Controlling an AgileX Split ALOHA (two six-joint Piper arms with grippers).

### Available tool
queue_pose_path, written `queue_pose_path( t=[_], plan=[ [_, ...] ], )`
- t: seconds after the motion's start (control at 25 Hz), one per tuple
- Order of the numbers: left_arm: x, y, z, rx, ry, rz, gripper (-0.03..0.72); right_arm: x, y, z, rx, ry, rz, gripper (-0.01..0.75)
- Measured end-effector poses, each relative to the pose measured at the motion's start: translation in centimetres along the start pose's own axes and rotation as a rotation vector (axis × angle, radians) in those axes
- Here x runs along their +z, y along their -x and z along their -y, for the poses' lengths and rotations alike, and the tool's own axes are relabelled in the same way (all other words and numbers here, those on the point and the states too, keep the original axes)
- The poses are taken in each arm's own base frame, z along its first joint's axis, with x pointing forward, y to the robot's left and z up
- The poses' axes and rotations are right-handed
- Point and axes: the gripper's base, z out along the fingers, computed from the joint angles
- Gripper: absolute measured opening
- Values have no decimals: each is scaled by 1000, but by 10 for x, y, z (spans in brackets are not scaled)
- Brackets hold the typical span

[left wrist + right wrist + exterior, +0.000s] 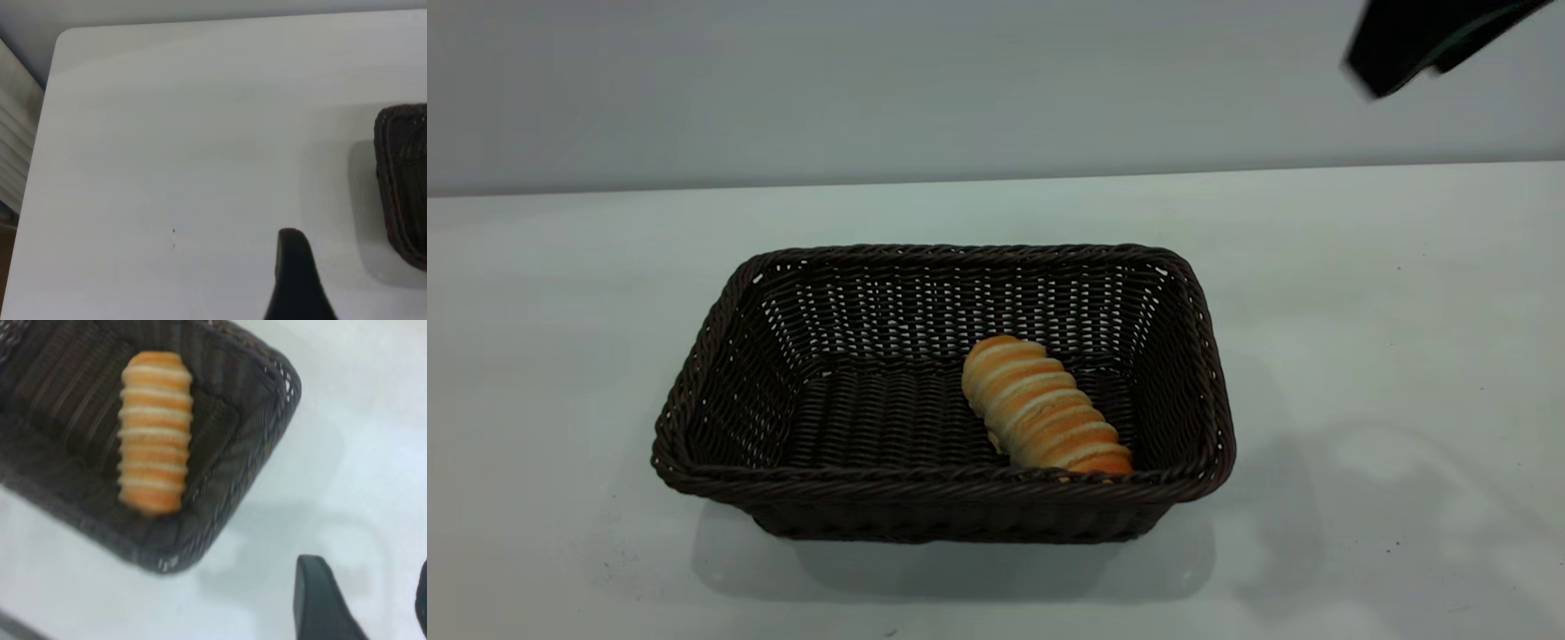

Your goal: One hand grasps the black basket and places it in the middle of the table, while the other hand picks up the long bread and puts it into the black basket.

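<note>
- The woven wicker basket (943,498) stands mid-table (1387,356), open white surface all around.
- The ridged oblong bread (1043,406) lies inside, near its right wall.
- Right gripper (363,603) is raised beside the basket, open and empty; for the left gripper (297,280), cannot tell.

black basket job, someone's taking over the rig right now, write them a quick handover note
Left gripper: only one dark finger shows in its wrist view, over bare white tabletop beside the basket; holding nothing visible.
Right gripper: fingers apart, empty, raised up beside the basket's corner.
Dark woven wicker basket: stands on the table, about mid-table.
Golden-orange ridged long bread: lies on the basket floor, toward its right end.
Done: basket placed, bread inside.
Left: nothing apparent beyond parking the arms.
</note>
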Motion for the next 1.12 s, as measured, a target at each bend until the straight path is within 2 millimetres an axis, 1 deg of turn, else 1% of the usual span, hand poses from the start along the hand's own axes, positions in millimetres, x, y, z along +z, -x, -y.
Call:
queue_pose_path(
  t=[0.2,0.36,0.48,0.6,0.76,0.84,1.04,1.12],
  plan=[
    [-11,-21,-2,22,-49,2,548,-50,-16,-5,-13,9,-2,293],
    [-14,-36,0,56,-103,-51,548,-89,-34,-10,-41,16,1,283],
    [-14,-50,1,61,-130,-99,548,-114,-52,-13,-51,19,6,282],
    [-14,-65,0,61,-138,-129,548,-135,-77,-17,-57,19,38,279],
    [-15,-84,-4,60,-135,-146,548,-153,-116,-23,-55,34,105,278],
    [-16,-92,-6,60,-131,-160,548,-155,-137,-25,-56,38,120,278],
    [-20,-106,-9,56,-127,-163,548,-146,-183,-28,-59,36,152,278],
    [-21,-111,-10,54,-127,-162,548,-142,-196,-28,-59,33,177,278]
  ],
)
